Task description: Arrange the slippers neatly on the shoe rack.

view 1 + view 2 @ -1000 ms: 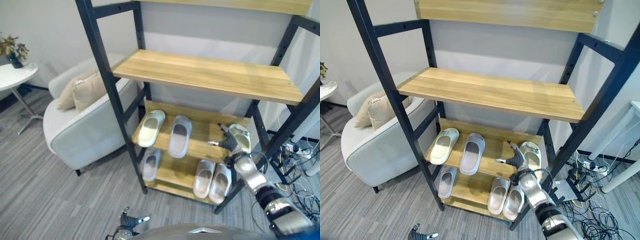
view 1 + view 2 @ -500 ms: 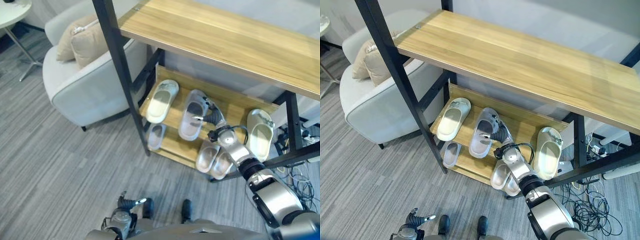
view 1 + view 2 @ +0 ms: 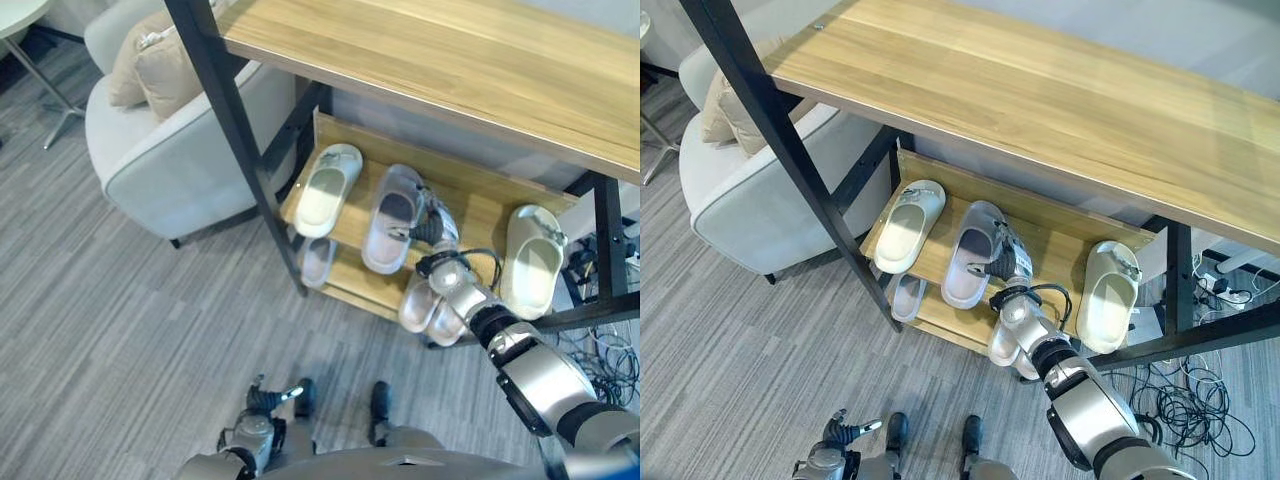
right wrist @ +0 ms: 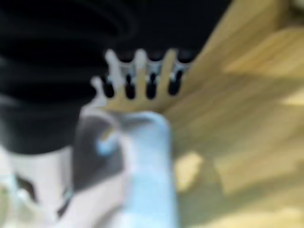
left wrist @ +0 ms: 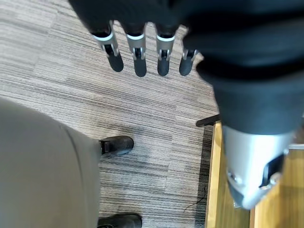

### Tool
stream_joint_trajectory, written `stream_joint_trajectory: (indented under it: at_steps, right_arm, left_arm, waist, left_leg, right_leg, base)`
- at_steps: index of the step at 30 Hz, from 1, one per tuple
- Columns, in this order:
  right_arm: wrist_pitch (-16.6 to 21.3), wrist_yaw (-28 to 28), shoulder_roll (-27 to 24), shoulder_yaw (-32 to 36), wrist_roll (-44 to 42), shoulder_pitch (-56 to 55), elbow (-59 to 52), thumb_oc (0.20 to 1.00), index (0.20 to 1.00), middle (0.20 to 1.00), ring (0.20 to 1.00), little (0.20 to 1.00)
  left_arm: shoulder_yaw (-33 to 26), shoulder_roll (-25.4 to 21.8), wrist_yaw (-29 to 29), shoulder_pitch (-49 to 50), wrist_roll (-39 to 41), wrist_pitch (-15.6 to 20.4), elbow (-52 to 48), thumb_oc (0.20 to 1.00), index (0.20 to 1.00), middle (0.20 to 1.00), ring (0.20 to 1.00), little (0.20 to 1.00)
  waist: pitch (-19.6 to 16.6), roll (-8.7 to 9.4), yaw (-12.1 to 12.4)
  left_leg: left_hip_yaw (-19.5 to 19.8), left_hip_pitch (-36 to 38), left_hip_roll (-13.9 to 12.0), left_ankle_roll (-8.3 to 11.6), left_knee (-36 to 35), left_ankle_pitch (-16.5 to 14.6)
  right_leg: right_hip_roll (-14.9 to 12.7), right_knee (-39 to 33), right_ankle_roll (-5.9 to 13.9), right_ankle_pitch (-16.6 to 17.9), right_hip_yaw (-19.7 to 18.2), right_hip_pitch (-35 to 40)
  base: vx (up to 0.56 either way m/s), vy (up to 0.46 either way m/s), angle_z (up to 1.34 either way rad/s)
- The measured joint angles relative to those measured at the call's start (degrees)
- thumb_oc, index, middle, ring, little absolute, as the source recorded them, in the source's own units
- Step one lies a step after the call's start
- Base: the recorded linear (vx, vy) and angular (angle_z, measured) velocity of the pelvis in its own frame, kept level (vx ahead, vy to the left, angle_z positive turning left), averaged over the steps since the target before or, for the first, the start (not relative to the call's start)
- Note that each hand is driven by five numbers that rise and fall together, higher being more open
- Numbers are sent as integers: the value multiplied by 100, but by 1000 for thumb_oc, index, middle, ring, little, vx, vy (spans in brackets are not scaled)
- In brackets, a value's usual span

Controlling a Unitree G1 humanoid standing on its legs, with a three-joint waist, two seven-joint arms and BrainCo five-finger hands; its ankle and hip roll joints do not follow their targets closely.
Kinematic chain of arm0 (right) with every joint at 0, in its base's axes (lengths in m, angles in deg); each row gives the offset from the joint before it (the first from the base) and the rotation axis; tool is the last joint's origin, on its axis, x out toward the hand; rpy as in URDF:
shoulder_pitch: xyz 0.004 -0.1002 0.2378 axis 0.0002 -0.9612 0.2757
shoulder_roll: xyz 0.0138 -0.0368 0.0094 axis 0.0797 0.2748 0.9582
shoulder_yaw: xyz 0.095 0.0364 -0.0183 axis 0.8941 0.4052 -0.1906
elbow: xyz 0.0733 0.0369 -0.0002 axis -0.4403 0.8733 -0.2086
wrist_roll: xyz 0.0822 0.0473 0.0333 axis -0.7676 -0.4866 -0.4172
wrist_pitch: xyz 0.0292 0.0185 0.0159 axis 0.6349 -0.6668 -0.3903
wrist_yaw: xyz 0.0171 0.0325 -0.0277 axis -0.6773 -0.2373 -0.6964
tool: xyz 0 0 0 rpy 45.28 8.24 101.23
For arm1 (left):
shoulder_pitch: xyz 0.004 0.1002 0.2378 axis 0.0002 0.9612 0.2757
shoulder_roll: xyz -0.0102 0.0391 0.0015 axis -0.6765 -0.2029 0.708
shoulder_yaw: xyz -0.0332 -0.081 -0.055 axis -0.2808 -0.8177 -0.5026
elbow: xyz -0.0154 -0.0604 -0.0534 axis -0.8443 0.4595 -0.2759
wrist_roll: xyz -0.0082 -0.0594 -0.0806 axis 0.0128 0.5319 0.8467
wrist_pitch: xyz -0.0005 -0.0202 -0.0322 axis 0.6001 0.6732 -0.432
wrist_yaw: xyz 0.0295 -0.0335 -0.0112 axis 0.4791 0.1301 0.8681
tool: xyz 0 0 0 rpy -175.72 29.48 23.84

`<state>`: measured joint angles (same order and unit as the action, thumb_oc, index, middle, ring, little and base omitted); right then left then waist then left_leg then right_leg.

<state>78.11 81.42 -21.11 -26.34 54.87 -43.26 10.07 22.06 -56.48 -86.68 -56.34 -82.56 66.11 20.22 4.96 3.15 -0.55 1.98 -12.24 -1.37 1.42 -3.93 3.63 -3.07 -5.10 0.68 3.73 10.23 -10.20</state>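
On the shoe rack (image 3: 480, 215), six slippers (image 3: 392, 217), right hand (image 3: 432, 228) among them

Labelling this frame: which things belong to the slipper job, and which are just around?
Job: shoe rack, grey slipper at the right hand, pale slipper, pale slipper at far right, slippers on bottom shelf.
Around: armchair, cushion, left hand.

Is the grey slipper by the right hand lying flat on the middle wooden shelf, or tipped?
Flat: the grey slipper lies sole-down, opening up, on the middle wooden shelf. The right hand is at its right edge.
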Motion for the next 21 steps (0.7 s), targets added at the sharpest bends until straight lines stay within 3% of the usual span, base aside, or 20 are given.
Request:
stream_joint_trajectory:
  at_steps: [4,7,17,21]
  right_arm:
    - [-218,1000,571,52,146,726,1348,1000,1000,1000,1000,1000]
    - [-372,1250,640,89,124,748,1450,1000,1000,1000,1000,1000]
    - [-62,1309,483,593,-359,757,1352,1000,1000,1000,1000,1000]
    - [241,1346,335,999,-555,728,447,1000,1000,1000,1000,1000]
  left_arm:
    - [-3,38,0,-59,95,-44,-1,1000,1000,1000,1000,1000]
    - [1,80,2,-69,94,-43,-82,1000,1000,1000,1000,1000]
    - [-13,81,11,-7,88,34,-169,1000,1000,1000,1000,1000]
    - [-179,66,5,19,87,89,-119,1000,1000,1000,1000,1000]
  waist:
    - [30,-25,-8]
    - [38,-35,19]
    - [76,-140,151]
    - [67,-146,145]
  left_leg:
    - [-15,-123,-22,7,13,47]
    - [5,-161,-17,5,15,52]
    - [25,-181,-12,5,12,59]
    - [30,-182,-10,5,8,59]
  right_leg:
    - [21,0,-6,43,-6,-155]
    - [15,0,-6,43,2,-175]
    - [14,0,-7,45,19,-186]
    - [13,0,-7,45,20,-186]
  base:
    - [0,0,0]
    - [-1,11,3]
    - [1,1,0]
    - [9,1,0]
